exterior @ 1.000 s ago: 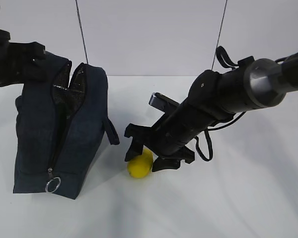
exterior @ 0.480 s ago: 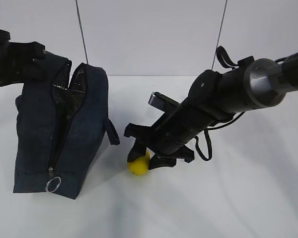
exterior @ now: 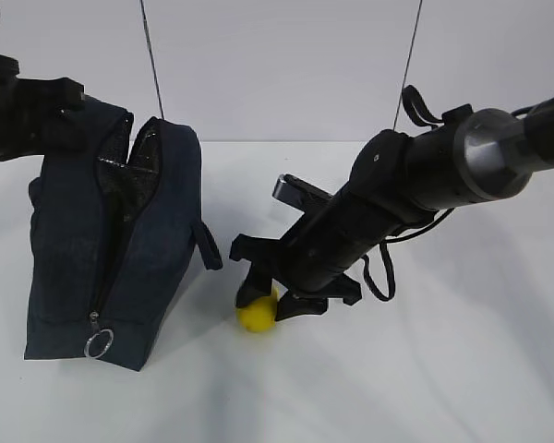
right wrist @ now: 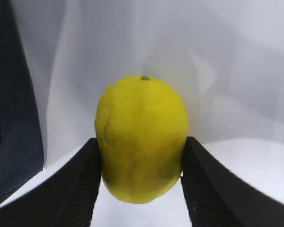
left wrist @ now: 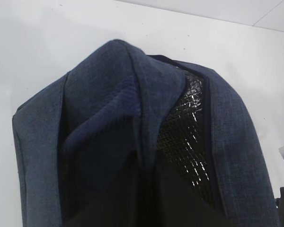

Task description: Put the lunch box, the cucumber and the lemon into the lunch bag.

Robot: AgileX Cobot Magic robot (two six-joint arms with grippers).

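The dark navy lunch bag point(exterior: 102, 258) stands at the left with its top zipper parted, showing shiny dark lining point(left wrist: 189, 137). My left gripper point(exterior: 78, 115) is at the bag's upper back edge, shut on the fabric of the lunch bag point(left wrist: 109, 118), and its fingers are lost in the dark at the bottom of the left wrist view. The yellow lemon point(exterior: 257, 315) rests on the white table just right of the bag. My right gripper point(exterior: 270, 303) is shut on it, and both black pads press the lemon's point(right wrist: 142, 137) sides. The lunch box and the cucumber are out of view.
A silver ring zipper pull point(exterior: 98, 344) hangs at the bag's lower front. A loop handle point(exterior: 208, 245) sticks out of the bag toward the right arm. The bag's side shows at the left edge of the right wrist view. White table point(exterior: 425, 378) spreads around.
The right gripper's jaws have narrowed onto the lemon, which has turned slightly between them. The left arm and the bag have stayed still.
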